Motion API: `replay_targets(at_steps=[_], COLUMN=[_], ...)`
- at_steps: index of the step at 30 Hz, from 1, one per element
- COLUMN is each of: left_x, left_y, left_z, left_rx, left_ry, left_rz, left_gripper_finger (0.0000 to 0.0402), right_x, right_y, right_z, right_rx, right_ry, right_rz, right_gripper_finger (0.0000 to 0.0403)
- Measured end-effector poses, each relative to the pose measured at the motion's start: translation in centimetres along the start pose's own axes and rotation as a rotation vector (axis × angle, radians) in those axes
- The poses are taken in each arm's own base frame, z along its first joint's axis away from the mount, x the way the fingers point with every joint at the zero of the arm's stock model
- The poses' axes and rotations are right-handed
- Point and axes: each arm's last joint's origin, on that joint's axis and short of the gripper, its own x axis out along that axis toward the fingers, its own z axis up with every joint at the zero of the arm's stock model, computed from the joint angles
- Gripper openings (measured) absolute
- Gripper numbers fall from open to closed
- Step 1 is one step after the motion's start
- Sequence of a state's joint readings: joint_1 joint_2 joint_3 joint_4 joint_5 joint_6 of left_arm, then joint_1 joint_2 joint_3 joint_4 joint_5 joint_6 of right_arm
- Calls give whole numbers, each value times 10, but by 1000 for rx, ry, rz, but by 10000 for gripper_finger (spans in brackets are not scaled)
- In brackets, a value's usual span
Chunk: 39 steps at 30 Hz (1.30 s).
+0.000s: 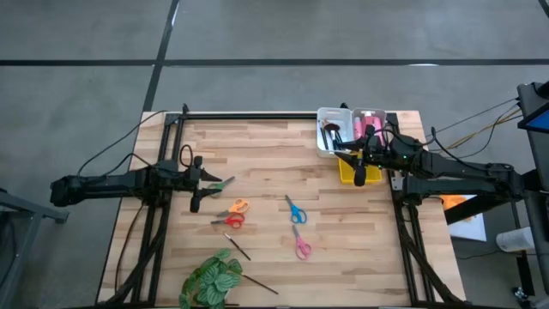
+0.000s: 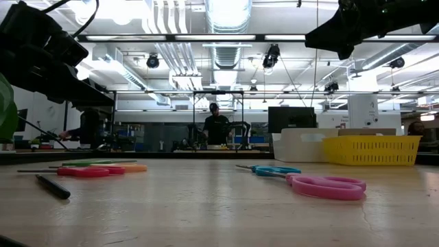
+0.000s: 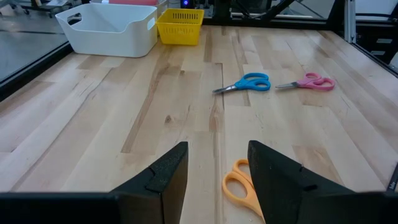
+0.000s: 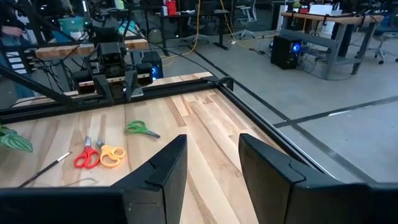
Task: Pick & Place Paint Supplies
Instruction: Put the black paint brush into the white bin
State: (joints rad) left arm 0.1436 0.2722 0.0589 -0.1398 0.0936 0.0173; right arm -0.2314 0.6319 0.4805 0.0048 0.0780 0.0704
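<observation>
Five small scissors lie flat on the wooden table: green (image 1: 221, 183), orange (image 1: 239, 206), red (image 1: 230, 221), blue (image 1: 295, 209) and pink (image 1: 301, 245). Two thin dark brushes (image 1: 238, 247) (image 1: 258, 284) lie near the plant. Pink tubes (image 1: 370, 125) and more brushes (image 1: 330, 130) sit in the white bins at the far right. My left gripper (image 3: 217, 152) is open, hovering by the left edge just short of the orange scissors (image 3: 240, 186) and beside the green pair. My right gripper (image 4: 212, 146) is open above the yellow basket (image 1: 346, 172).
A green leafy plant (image 1: 210, 281) sits at the near edge. The white bins (image 1: 337, 112) and yellow basket (image 3: 180, 25) stand together at the far right corner. A black frame runs along the table's edges. Bare wood lies in the table's middle and far left. A person stands in the room beyond.
</observation>
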Motion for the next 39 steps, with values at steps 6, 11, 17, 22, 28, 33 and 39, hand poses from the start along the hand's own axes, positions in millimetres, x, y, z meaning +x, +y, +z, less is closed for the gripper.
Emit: replay_targets(at_steps=[6,11,17,22,28,33,39], left_x=[0,0,0,0,-11,-33,-43], left_y=[0,0,-1,-1,-8,-13,-26], left_z=[0,0,2,6,36,79,120], left_rx=[0,5,-262,-852,-720,-581,-481], left_ry=[0,0,-18,-50,-92,-126,-36], left_rz=[0,0,-38,-61,-229,-230,-218], left_gripper_finger=[169,169,169,169,169,169,169], right_x=[0,0,0,0,0,0,0], right_y=[0,0,0,0,0,0,0], right_z=[0,0,0,0,0,0,0], right_rx=[0,0,0,0,0,0,0], right_ry=[0,0,0,0,0,0,0], right_rz=[0,0,0,-1,0,0,0], right_gripper_finger=[144,144,144,144,144,144,144])
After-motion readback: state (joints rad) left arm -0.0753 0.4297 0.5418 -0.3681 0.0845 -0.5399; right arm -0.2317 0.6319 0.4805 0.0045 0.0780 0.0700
